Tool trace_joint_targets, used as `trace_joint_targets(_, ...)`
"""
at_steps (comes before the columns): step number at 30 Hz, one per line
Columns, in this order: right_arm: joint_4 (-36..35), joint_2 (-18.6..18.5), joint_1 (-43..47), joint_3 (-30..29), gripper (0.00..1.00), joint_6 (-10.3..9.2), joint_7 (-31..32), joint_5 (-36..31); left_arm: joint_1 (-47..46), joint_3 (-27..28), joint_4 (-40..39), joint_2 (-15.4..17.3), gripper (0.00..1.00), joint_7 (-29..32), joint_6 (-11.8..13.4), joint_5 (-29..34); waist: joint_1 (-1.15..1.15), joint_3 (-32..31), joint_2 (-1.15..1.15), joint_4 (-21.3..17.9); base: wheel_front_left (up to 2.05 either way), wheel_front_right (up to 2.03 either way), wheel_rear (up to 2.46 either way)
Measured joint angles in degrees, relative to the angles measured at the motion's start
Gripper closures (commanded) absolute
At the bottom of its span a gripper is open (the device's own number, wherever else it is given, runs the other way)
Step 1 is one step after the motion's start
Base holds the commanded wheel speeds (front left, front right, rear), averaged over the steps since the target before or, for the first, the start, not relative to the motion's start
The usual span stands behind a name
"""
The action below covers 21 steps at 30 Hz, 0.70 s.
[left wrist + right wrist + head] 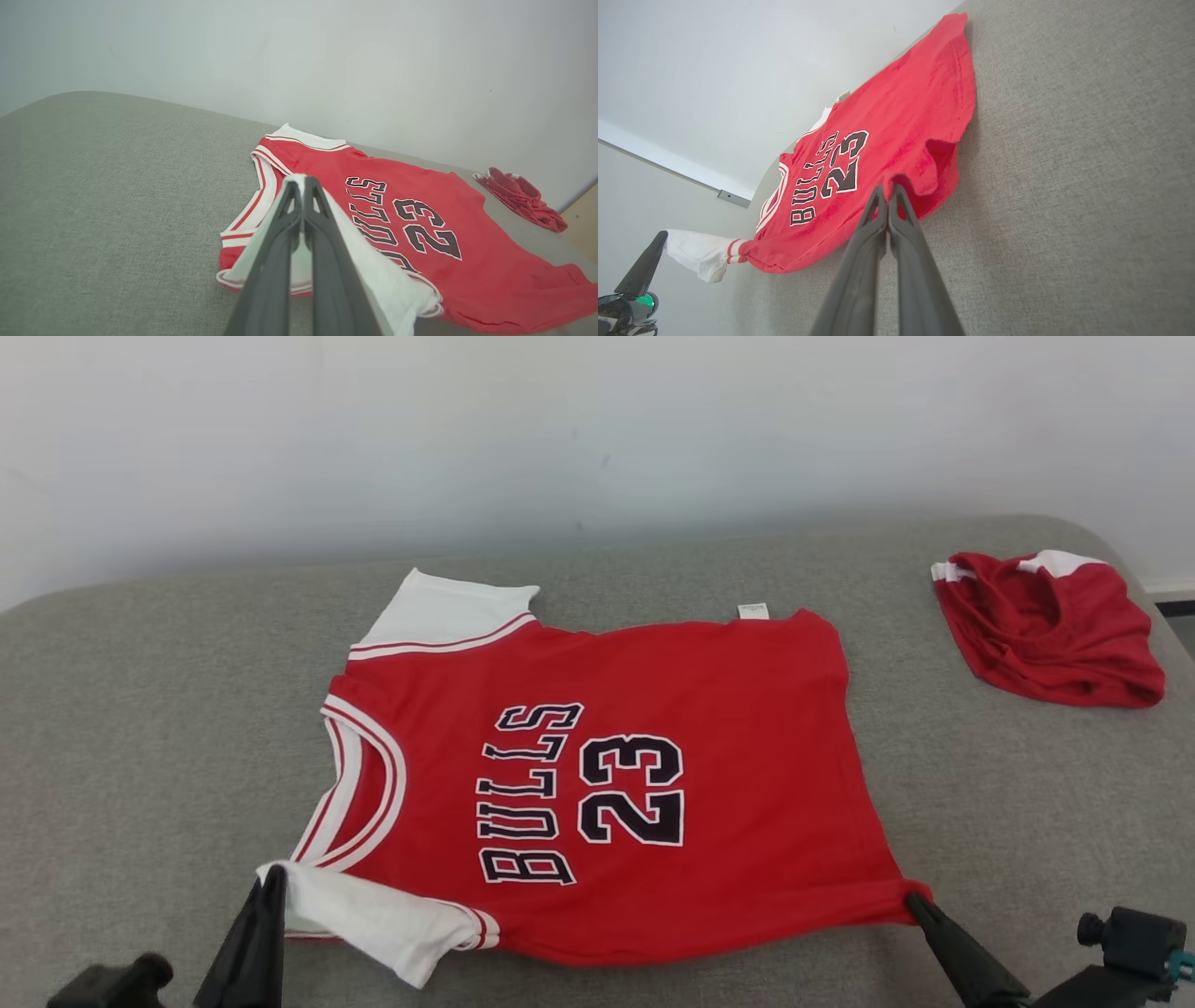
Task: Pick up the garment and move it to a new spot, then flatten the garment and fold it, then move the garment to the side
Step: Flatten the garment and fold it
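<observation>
I had my left pincer (271, 875) pressed together on the end of the near white sleeve (373, 913) of the red jersey (728, 728). In the left wrist view the white cloth was caught between the two dark fingers (280, 242) and fell to either side of them. My right pincer (913, 901) was likewise clamped on the near hem corner of the jersey. In the right wrist view the red fabric puckered into a small raised fold just past its tips.

The jersey lay print side up on the grey cushioned surface (140, 709). It was spread between the two pincers and reached away from both toward the white wall (560, 429). The striped neckline (369, 784) curved just beyond the left pincer's tip. The black lettering "BULLS 23" (579, 793) sat between the pincers, nearer the left one. The other white sleeve (448, 611) lay on the far side, well beyond the left pincer. A small white label (752, 610) showed at the jersey's far edge.

Well beyond the right pincer and off to its right, a second red cloth with white trim (1050, 625) sat crumpled on the same surface, apart from the jersey.
</observation>
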Motion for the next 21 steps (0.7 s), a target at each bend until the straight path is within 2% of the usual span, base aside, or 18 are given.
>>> trace_joint_targets(4,1.9,1.7,-4.0,-0.6,1.00,0.00,2.2,-0.2,-6.9,-1.4,3.3,1.6,1.00,3.3,-1.6,0.5,0.00,0.9,0.00,-1.4,0.00,0.00,0.00)
trace_joint_targets(11,8.5,7.2,-13.5,-2.5,1.00,0.00,5.0,0.3,-19.5,-2.6,11.3,2.7,1.00,5.9,-3.4,1.4,0.01,4.2,0.01,-3.1,0.00,0.00,0.00)
trace_joint_targets(21,17.7,10.8,-25.3,-0.9,1.00,0.00,6.1,-5.0,-33.0,-5.1,26.6,3.6,1.00,6.7,-5.5,1.6,0.01,8.9,0.01,-5.2,0.00,0.00,0.00)
